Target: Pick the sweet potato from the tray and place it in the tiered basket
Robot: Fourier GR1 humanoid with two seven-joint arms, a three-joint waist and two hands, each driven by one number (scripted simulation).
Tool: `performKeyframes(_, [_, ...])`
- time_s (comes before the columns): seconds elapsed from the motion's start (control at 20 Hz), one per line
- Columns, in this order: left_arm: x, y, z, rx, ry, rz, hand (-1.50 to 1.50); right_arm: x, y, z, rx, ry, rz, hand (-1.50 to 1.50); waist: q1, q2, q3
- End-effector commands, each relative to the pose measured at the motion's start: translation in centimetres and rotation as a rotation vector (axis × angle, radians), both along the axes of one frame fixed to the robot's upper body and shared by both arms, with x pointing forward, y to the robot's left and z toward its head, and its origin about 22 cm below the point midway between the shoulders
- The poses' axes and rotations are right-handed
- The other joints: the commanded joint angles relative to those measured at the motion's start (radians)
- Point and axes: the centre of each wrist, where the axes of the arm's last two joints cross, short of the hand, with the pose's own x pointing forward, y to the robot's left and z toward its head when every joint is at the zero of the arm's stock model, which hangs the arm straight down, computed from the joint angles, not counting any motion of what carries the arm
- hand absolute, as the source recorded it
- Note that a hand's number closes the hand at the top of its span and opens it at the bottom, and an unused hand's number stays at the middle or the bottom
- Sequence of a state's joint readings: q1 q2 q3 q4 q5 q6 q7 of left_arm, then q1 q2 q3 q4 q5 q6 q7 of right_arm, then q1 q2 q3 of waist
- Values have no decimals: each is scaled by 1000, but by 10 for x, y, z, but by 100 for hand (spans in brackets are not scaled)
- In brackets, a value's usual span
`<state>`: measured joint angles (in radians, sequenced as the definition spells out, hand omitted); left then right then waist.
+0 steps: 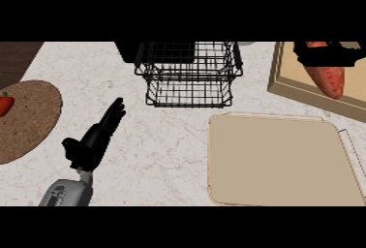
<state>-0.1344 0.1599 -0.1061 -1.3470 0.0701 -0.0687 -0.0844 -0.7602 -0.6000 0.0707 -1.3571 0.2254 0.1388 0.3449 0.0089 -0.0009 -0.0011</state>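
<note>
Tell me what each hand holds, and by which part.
The right hand curls round the sweet potato at its far end, at the tray. The left hand is open and holds nothing.

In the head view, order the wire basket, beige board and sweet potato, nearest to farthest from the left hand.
1. wire basket, just above-right of the left hand.
2. beige board, to its right.
3. sweet potato, far upper right.

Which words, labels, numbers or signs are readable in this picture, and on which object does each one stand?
None: no readable text shows anywhere in the head view.
The tiered basket, the tray, the sweet potato, the beige board and the round mat carry no lettering.
</note>
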Motion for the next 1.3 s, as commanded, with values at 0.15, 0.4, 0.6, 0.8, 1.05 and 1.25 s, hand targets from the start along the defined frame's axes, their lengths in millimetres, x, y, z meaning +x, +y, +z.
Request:
performKeyframes(0.15, [2, -12, 4, 4, 3, -19, 0, 18, 85, 69, 30, 28, 10, 150, 11, 1, 0])
performKeyframes(0.4, [8, -10, 8, 3, 4, -7, 0, 45, 133, 72, 58, 64, 13, 150, 18, 6, 0])
performKeyframes(0.6, [-5, -22, 4, 5, -14, -19, 0, 68, 142, 78, 23, 113, 37, 150, 34, 12, 0])
performKeyframes(0.8, [-1, 3, -1, 14, -1, -20, 0, 81, 167, 36, 3, 140, 66, 150, 33, 15, 0])
performKeyframes(1.05, [0, -16, -1, -2, -2, -29, 0, 86, 203, 33, 23, 141, 92, 150, 35, 15, 0])
performKeyframes(1.25, [10, -17, 3, -17, -22, -38, 0, 86, 222, 20, 44, 150, 123, 150, 33, 17, 0])
